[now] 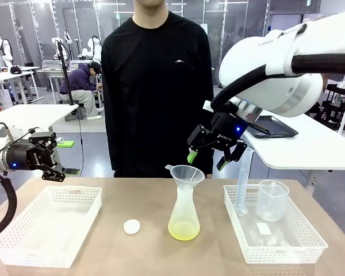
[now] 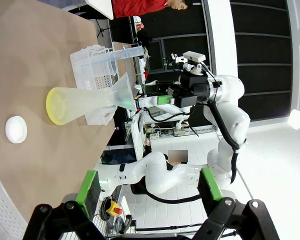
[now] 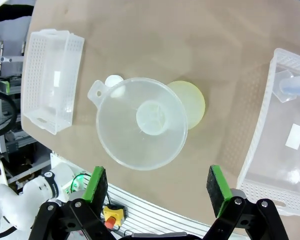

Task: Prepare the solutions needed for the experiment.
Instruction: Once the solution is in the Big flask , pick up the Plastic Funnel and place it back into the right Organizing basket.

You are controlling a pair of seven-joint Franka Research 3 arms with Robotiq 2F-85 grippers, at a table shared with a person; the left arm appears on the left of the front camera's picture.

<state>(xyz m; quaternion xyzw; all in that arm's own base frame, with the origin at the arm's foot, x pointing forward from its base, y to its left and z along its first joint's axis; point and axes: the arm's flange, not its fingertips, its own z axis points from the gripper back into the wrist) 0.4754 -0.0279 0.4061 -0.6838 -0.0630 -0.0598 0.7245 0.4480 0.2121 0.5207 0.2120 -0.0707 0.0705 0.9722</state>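
The left hand (image 2: 149, 176) gapes wide, green pads apart, nothing between them. Out on the tabletop (image 2: 35, 45) stands the flask (image 2: 87, 102), solution (image 2: 54, 106) pooled at its base, funnel (image 2: 124, 90) in its neck. The right hand (image 2: 152, 94) hovers just off the funnel. A white cap (image 2: 15, 129) lies near the flask, with a basket (image 2: 92, 62) beyond it.

A lab: the counter (image 1: 132, 253) carries a funnel-topped conical flask (image 1: 183, 204) of yellow-green solution (image 1: 184, 231) and a basket (image 1: 282, 260) with beaker (image 1: 272, 200) and measuring cylinder (image 1: 242, 184), white worktables (image 1: 23, 115) behind at upper left.
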